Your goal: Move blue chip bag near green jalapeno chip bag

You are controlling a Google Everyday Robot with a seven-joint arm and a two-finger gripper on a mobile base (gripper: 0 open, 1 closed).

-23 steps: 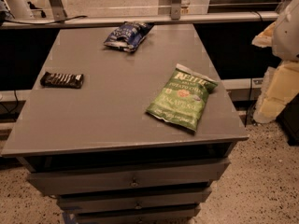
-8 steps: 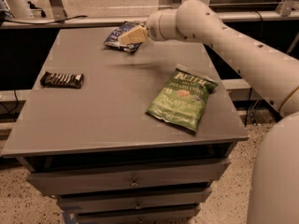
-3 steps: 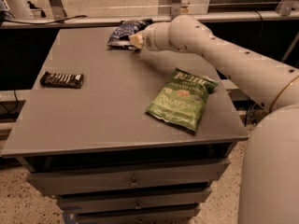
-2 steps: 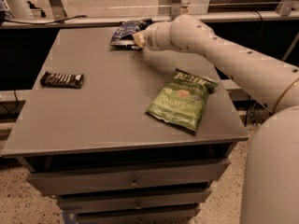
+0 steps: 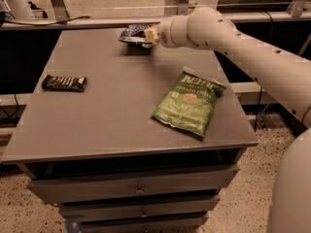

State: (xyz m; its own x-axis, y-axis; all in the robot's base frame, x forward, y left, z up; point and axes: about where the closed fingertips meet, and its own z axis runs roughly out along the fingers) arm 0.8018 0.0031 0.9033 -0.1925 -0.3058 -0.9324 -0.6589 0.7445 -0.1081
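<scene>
The blue chip bag [image 5: 131,34] is at the far edge of the grey table [image 5: 112,106], its right end between the tips of my gripper [image 5: 149,35]. It looks held slightly above the tabletop, with a shadow beneath it. My gripper is shut on it, and my white arm [image 5: 233,42] reaches in from the right. The green jalapeno chip bag [image 5: 189,102] lies flat near the table's right front, well apart from the blue bag.
A dark candy bar [image 5: 64,83] with white markings lies at the table's left side. Drawers [image 5: 138,188] sit under the tabletop. A low ledge with metal posts [image 5: 58,4] runs behind the table's far edge.
My gripper, with the blue chip bag's end in it, has shifted down and toward the far edge. The green bag and the candy bar have not moved.
</scene>
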